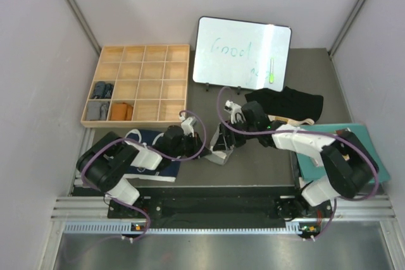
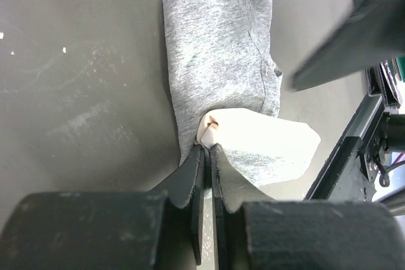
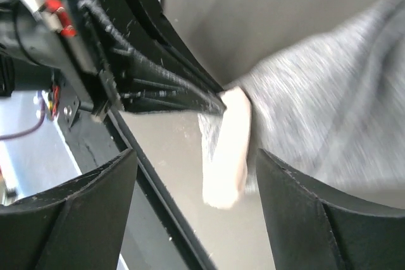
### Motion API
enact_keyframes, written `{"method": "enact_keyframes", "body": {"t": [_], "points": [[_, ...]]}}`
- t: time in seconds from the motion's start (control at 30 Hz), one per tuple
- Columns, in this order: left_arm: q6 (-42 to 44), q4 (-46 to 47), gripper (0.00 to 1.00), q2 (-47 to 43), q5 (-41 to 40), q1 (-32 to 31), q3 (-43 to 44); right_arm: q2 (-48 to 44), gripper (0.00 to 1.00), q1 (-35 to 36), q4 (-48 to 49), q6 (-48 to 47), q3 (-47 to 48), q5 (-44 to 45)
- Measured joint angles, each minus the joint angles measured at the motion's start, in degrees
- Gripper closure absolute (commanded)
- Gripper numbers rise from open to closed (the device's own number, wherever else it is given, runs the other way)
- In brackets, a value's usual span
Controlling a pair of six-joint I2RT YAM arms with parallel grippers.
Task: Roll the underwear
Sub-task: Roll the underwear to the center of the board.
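Left gripper (image 2: 206,151): jaws pressed together on the grey brief (image 2: 215,49), right at its cream waistband (image 2: 266,140).
Right gripper (image 3: 193,162): fingers wide apart, holding nothing, just beside that corner.
Grey brief's place: mid-table, between my arms.
Risk: the bite is thin and near the edge. I judge a pull could slip the cloth out.
Views: the left wrist camera shows the bite. Only overhead shows the black brief (image 1: 288,100).

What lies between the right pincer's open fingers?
The cream waistband of the grey briefs, pinched by the shut left pincer; the right wrist view shows it.
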Motion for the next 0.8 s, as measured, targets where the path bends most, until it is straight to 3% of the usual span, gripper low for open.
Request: {"method": "enact_keyframes", "body": {"t": [0.27, 0.6, 0.8], "points": [[-1.9, -1.7, 0.94, 0.0, -0.2, 0.0, 0.7, -12.9, 0.25, -0.1, 3.1, 12.1, -12.4, 9.3], [-5.2, -2.6, 0.94, 0.0, -0.5, 0.0, 1.0, -10.8, 0.27, 2.2, 11.1, 21.8, -18.4, 14.0], [-6.2, -2.8, 0.94, 0.0, -0.7, 0.0, 1.0, -8.1, 0.35, 3.1, 14.3, 24.1, -18.7, 16.3]]}}
